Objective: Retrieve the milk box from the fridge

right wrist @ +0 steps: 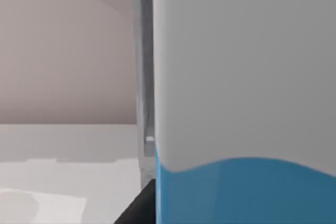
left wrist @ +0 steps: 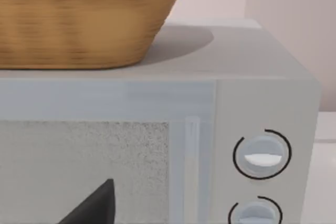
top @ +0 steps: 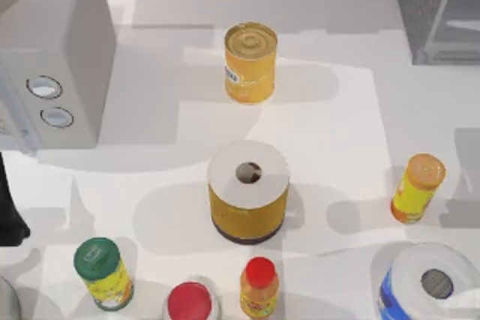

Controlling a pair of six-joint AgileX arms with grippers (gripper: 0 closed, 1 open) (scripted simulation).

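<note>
Top view: the large dark grey speckled fridge (top: 435, 9) with its pale glassy panel stands at the table's (top: 337, 110) far right corner; neither gripper's finger opening can be told.

Left arm (top: 9, 215) black and matte, dark tapered fingers (left wrist: 92, 208), smooth, unmarked

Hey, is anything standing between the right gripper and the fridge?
Probably yes. The white-and-blue milk box stands close against the right gripper, with what looks like the frame of the fridge beyond it. On the table's right side, the orange bottle also stands between the blue-wrapped paper roll and fridge.
</note>
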